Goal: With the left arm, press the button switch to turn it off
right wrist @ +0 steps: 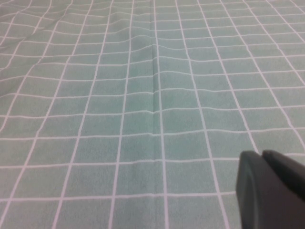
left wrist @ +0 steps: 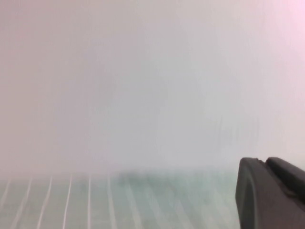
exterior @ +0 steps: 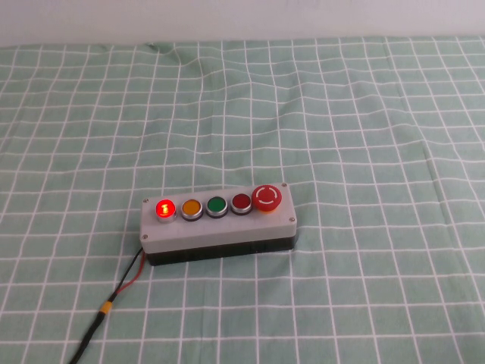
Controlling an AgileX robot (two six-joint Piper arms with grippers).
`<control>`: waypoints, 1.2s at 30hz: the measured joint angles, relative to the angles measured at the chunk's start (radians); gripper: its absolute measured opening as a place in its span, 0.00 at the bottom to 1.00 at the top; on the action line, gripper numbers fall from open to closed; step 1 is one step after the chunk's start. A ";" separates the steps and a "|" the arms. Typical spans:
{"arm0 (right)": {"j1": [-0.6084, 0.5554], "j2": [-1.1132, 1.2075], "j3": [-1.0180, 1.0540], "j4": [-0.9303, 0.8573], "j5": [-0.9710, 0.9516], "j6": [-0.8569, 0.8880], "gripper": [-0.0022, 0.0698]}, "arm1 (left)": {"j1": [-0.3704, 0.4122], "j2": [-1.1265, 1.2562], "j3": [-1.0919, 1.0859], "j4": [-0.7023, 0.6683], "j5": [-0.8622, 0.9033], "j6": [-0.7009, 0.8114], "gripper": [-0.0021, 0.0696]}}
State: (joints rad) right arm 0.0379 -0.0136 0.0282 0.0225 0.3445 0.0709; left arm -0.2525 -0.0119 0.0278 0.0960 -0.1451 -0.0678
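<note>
- Nearest the high camera, a black cable [exterior: 95, 327] with red and black wires runs from the lower left edge up to the left end of the grey box [exterior: 220, 227], which sits on the green checked cloth [exterior: 364, 114].
- On the box's top face is a row of five buttons: the button switch [exterior: 164, 208] at the left end, glowing bright red, then a yellow button [exterior: 190, 208], a green button [exterior: 216, 205], a darker red button [exterior: 241, 202] and the large mushroom button [exterior: 267, 197] at the right end.
- Neither arm shows in the high view, so both stand well apart from the box.
- Only a dark corner of the left gripper [left wrist: 269, 193] shows in its own wrist view, facing a pale wall above a strip of cloth; I cannot tell whether it is open or closed.
- Likewise the right gripper [right wrist: 269, 191] shows only a dark edge over bare cloth, its state unclear; it looks parked.
- Judging by the lit switch, the task has not begun: the reach comes first.
- Next, the left arm should come over the box's left end and bring a fingertip straight down on the lit switch, clear of the yellow button just beside it.
</note>
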 joint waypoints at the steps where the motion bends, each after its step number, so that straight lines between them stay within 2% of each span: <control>1: 0.000 0.000 0.000 0.000 0.000 0.000 0.01 | 0.000 0.000 0.000 0.000 -0.070 -0.002 0.03; 8: 0.000 0.000 0.000 0.000 0.000 0.000 0.01 | 0.000 -0.002 0.000 0.000 -0.549 -0.025 0.03; 12: 0.000 0.000 0.000 0.000 0.000 0.000 0.01 | 0.000 -0.002 -0.069 0.000 -0.605 -0.039 0.03; 15: 0.000 0.000 0.000 0.000 0.000 0.000 0.01 | 0.000 -0.002 -0.197 0.000 -0.513 -0.050 0.03; 20: 0.000 0.000 0.000 0.000 0.000 0.000 0.01 | 0.000 0.004 -0.459 0.000 -0.233 -0.077 0.03; 25: 0.000 0.000 0.000 0.000 0.000 0.000 0.01 | 0.000 0.122 -0.705 0.000 0.215 -0.198 0.03; 28: 0.000 0.000 0.000 0.000 0.000 0.000 0.01 | 0.002 0.228 -0.787 -0.006 0.425 -0.239 0.03; 31: 0.000 0.000 0.000 0.000 0.000 0.000 0.01 | 0.002 0.314 -0.810 0.000 0.518 -0.231 0.03; 36: 0.000 0.000 0.000 0.000 0.000 0.000 0.00 | 0.002 0.381 -0.812 -0.033 0.543 -0.216 0.03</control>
State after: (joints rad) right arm 0.0379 -0.0136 0.0282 0.0225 0.3445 0.0709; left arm -0.2508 0.3693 -0.7842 0.0627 0.3978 -0.2840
